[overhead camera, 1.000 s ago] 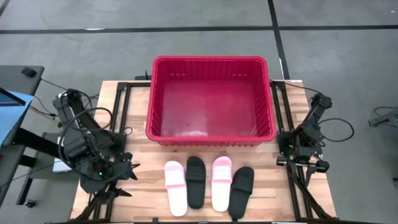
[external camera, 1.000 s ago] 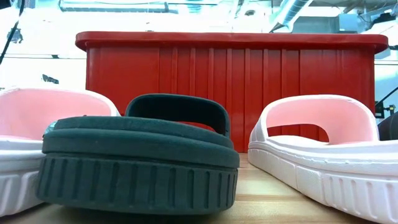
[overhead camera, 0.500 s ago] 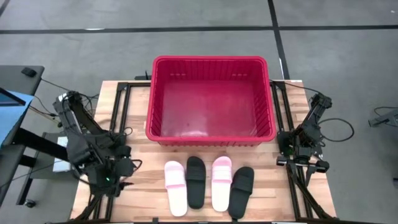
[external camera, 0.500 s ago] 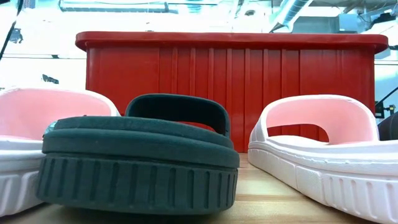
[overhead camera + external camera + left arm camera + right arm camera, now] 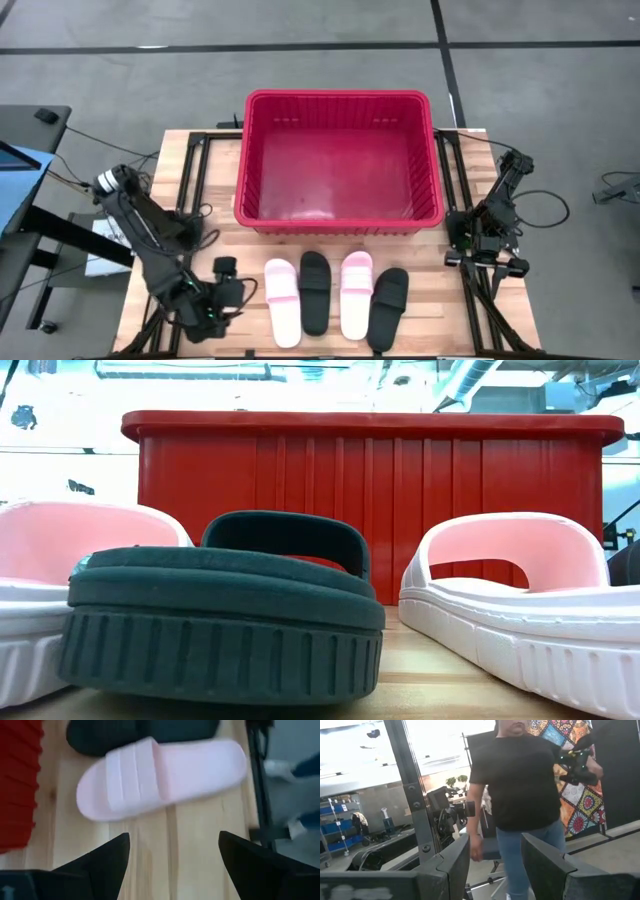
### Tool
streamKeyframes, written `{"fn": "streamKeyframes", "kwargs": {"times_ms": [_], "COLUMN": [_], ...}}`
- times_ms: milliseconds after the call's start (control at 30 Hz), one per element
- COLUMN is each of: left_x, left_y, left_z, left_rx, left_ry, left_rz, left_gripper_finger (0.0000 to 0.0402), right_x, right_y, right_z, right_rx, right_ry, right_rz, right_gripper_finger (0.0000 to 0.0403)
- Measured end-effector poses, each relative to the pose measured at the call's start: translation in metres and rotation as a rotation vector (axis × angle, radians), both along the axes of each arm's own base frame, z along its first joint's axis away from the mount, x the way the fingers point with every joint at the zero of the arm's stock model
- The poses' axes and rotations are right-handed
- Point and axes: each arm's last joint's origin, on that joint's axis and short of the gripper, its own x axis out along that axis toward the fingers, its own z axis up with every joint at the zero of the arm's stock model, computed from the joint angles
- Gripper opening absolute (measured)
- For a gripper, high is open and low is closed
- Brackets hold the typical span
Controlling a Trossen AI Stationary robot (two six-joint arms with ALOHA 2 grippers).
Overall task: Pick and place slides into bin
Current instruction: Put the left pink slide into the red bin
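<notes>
A: Near edge of the pale wooden slatted counter (image 5: 240, 240) — what is lying there?

B: Four open-toe slides in a row, side by side: pale pink slide (image 5: 282, 301), black slide (image 5: 315, 292), second pale pink slide (image 5: 356, 294), second black slide (image 5: 388, 306). All are lying flat on the wood, toes pointing toward the basket. In the low view the black slide (image 5: 222, 622) is sitting nearest the lens, with pink ones on either side.

A: Left claw?

B: The left claw (image 5: 226, 292) is hovering low at the counter's near-left corner, just beside the outermost pink slide and apart from it. The left wrist view is showing its two dark fingers (image 5: 97, 865) spread wide and released, with that pink slide (image 5: 162, 777) lying ahead of them on the wood and nothing between them.

A: Right claw?

B: The right claw (image 5: 490, 262) is waiting at the counter's right edge, well apart from the slides. Its fingers (image 5: 452, 865) are standing parted, empty; a person in a black shirt and jeans (image 5: 522, 795) is standing in the room beyond.

A: Farther back?

B: The large rectangular red plastic bin with slotted sides (image 5: 340, 225) is sitting behind the row, holding no slides.
</notes>
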Motion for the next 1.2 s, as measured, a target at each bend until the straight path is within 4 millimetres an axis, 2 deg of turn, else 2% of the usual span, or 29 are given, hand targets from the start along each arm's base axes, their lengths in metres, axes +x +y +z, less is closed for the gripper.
{"fn": "streamKeyframes", "kwargs": {"times_ms": [267,433,600,867,1000,1200], "left_x": [0.049,0.082,0.107,0.119,0.121,0.125], "left_y": [0.007,0.003,0.001,-0.006,-0.013,-0.016], "left_z": [-0.035,-0.031,-0.024,-0.040,-0.050,-0.058], "left_rx": [0.052,0.049,0.055,0.170,0.155,0.149], "left_ry": [0.081,0.061,0.048,0.206,0.284,0.308], "left_rz": [0.190,0.241,0.262,0.253,0.232,0.233], "left_gripper_finger": [0.0297,0.0297,0.0297,0.0297,0.0297,0.0297], "right_x": [0.000,0.000,0.000,0.000,0.000,0.000], "right_y": [0.000,0.000,0.000,0.000,0.000,0.000], "right_z": [0.000,0.000,0.000,0.000,0.000,0.000], "right_rx": [0.000,0.000,0.000,0.000,0.000,0.000], "right_ry": [0.000,0.000,0.000,0.000,0.000,0.000], "right_rz": [0.000,0.000,0.000,0.000,0.000,0.000], "right_gripper_finger": [0.0166,0.0166,0.0166,0.0166,0.0166,0.0166]}}
